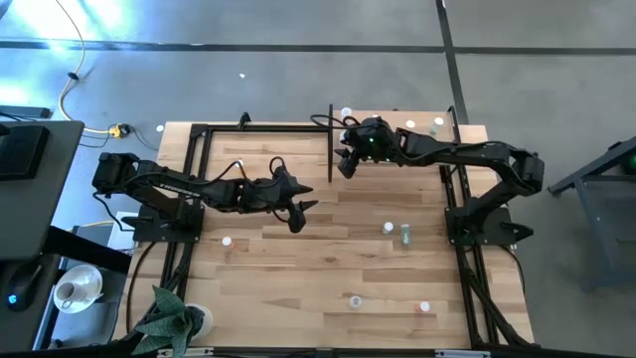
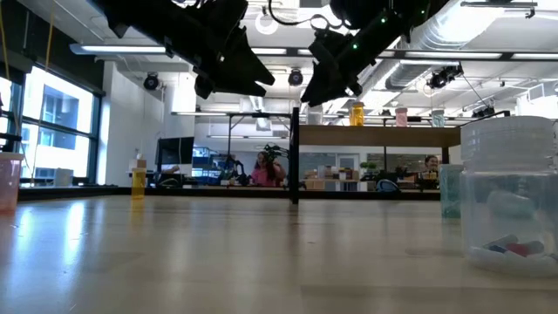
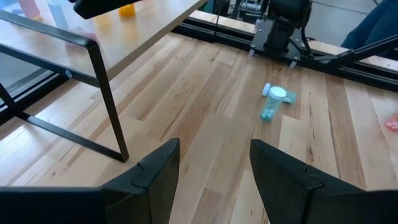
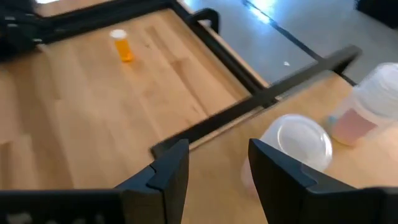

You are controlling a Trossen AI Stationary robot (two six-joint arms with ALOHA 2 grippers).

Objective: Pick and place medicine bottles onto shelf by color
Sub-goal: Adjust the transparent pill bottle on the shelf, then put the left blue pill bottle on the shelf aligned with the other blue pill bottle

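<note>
Right wrist shows orange bottle (image 4: 122, 45) upright.

Plank-patterned pale wood tabletop (image 1: 298, 268), black shelf posts (image 3: 106, 93), orange bottle (image 4: 122, 45) white-capped, green bottle (image 3: 272, 102)

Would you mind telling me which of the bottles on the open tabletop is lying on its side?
The green bottle near the table's middle right lies flat, its white cap sideways; the white-capped bottle beside it stands upright.

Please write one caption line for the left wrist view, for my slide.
Open left gripper above the tabletop, facing a green bottle lying beside a white-capped bottle, shelf corner nearby.
</note>
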